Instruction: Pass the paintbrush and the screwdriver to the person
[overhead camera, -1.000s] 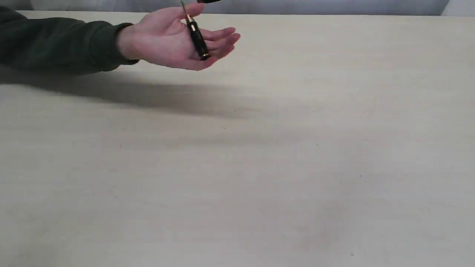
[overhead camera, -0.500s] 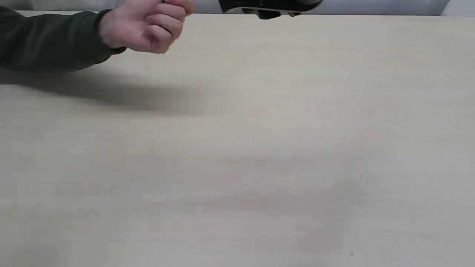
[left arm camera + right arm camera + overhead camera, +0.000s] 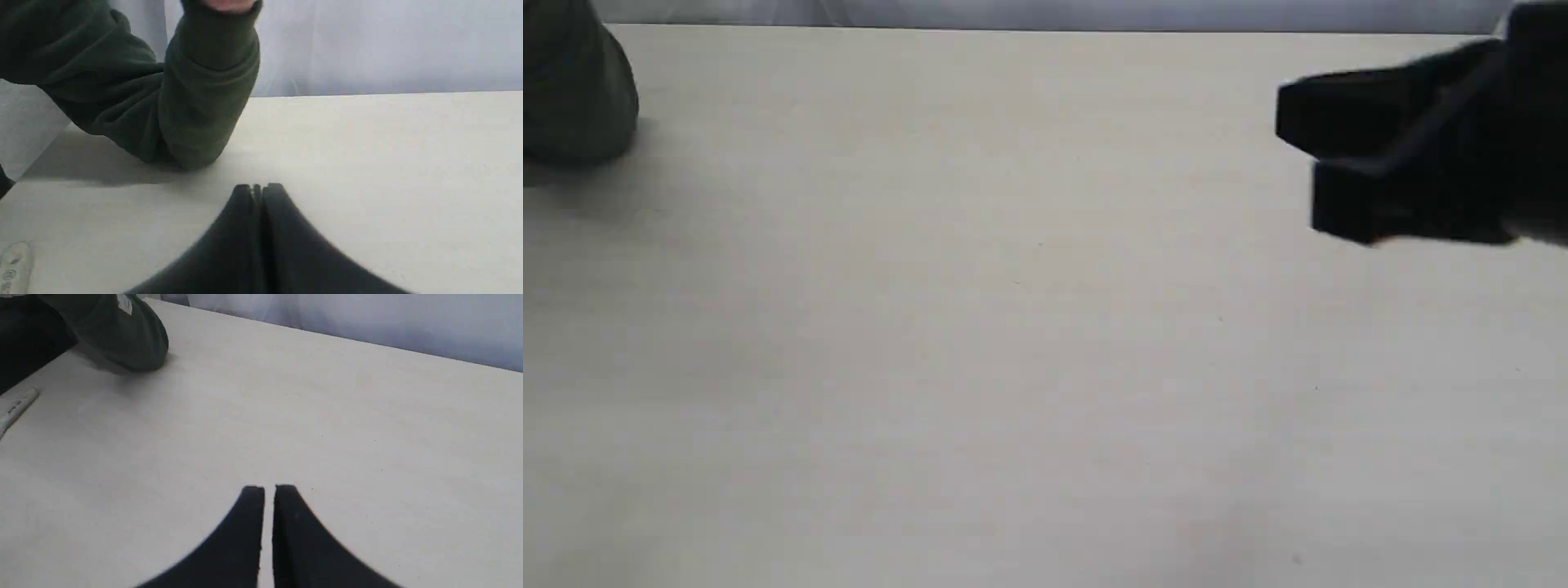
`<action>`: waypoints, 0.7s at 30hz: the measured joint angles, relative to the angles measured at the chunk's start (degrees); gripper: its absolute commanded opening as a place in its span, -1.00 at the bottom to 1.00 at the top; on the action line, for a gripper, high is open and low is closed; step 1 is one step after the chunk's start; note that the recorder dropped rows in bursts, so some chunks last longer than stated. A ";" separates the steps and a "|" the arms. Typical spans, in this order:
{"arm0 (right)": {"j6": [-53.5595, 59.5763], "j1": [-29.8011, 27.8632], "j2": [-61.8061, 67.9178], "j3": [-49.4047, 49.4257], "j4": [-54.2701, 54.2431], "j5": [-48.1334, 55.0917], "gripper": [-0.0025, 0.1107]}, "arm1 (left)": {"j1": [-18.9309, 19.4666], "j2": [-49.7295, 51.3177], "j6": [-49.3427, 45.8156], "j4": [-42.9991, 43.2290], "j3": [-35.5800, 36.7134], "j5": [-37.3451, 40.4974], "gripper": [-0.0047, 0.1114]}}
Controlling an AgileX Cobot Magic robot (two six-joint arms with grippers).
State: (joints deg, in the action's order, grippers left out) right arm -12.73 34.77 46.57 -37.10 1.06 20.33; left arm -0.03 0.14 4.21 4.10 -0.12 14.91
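Paintbrush and screwdriver: in no view, neither on the visible table [image 3: 1013, 367] nor in a gripper. Judged: both handed over, only the retreat is left.

Right gripper [image 3: 269, 491]: jaws nearly together with a thin slit, nothing between. Left gripper [image 3: 258, 188]: jaws pressed together, empty.

Person [image 3: 196, 102]: green sleeve, elbow resting on the table at its far left.

For the retreat, keep the jaws closed, stay off the tabletop and move away from the sleeve.

Room: broad bare tabletop between grippers and sleeve. The far edge meets a pale backdrop. A small pale object [image 3: 14, 405] lies by the left edge.
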 measured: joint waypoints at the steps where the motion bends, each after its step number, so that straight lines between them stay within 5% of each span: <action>1: 0.00 0.00 -2.24 1.99 -0.41 -0.26 -0.88 | 0.00 0.00 0.00 0.00 0.00 0.00 -0.92; 21: 0.00 0.00 -34.49 27.37 -5.07 -14.64 -0.88 | 0.00 0.00 0.00 0.00 0.00 0.00 -0.92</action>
State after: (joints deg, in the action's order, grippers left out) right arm -12.73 34.77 12.08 -9.73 -4.01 5.69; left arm -0.03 0.14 4.21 4.10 -0.12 14.91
